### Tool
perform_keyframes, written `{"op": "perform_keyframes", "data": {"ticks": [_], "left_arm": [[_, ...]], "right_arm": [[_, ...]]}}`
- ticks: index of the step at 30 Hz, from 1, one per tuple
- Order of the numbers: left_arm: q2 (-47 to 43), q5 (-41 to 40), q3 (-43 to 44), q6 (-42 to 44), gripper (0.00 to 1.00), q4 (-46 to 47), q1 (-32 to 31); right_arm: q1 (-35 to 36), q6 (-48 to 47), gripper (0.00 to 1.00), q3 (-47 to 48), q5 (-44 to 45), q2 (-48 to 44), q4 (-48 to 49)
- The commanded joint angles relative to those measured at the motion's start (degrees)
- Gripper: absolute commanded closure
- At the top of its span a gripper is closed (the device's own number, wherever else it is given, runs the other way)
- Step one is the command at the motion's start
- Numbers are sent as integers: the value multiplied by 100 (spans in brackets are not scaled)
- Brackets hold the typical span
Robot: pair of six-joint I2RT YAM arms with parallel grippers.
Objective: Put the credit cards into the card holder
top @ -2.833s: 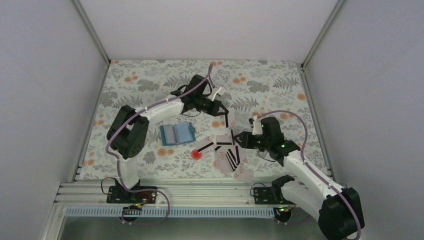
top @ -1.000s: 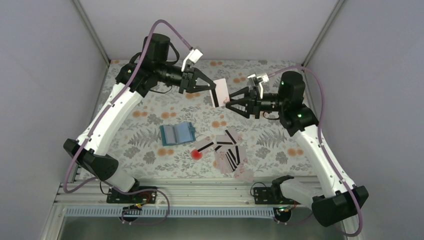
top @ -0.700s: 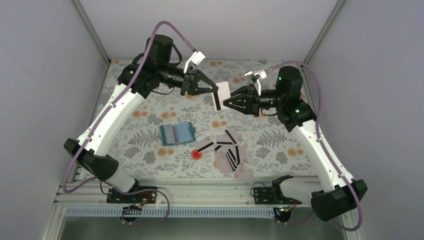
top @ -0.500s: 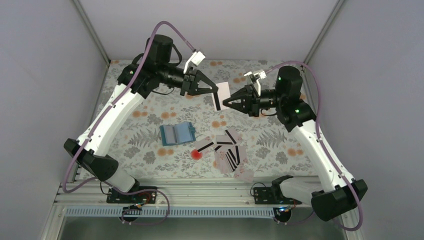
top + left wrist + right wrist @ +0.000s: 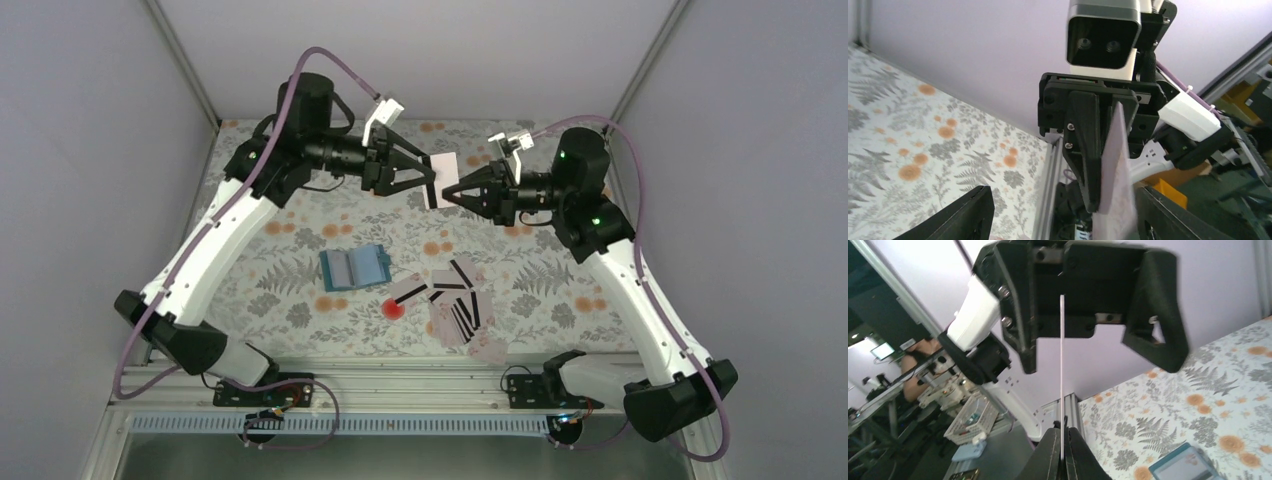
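Nearest me, the loose pale plastic credit cards with black stripes [image 5: 457,308] lie fanned on the floral-print table [image 5: 280,190], just right of the small blue folding card holder [image 5: 354,268], which lies open. I see no card seated in it, so I judge the task to be at an early stage, with one card in transit and the heap left to load.

Beyond the holder and high above it, the right gripper [image 5: 450,192] is pinched tight on one pale card [image 5: 446,168]. The left gripper [image 5: 420,182] is spread wide, with a finger on either side of that card and neither touching it.

The card stands roughly upright, one face toward the near edge. Its long axis appears to run up and down, though I cannot fix this firmly.
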Motion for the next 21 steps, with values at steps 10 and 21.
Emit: {"op": "perform_keyframes", "data": {"ticks": [10, 21], "left_arm": [[-833, -391, -928, -1042, 54, 1769, 33], [-821, -458, -991, -1310, 84, 2229, 19]], "right_arm": [[119, 1158, 97, 573, 655, 202, 909], [195, 1163, 97, 624, 594, 273, 981]]}}
